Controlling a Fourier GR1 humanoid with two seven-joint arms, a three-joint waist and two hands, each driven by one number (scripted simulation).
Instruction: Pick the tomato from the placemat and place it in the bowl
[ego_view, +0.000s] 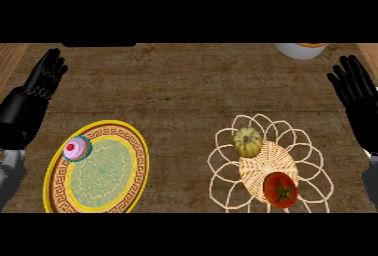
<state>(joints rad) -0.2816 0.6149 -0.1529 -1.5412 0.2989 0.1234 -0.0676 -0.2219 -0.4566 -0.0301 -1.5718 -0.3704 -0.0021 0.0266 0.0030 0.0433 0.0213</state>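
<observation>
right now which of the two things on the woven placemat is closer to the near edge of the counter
The red tomato, at the placemat's near right. The yellow-green squash lies farther back, toward the placemat's back left.

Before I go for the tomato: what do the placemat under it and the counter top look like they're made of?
The placemat looks like woven straw or wicker: a tan basket-weave middle ringed by open pale loops, with a matt finish. The counter top looks like rough brown wood or possibly stone; its mottled, streaky grain is dull, without shine, so the look leaves it open. The tomato sits on the woven middle.
</observation>
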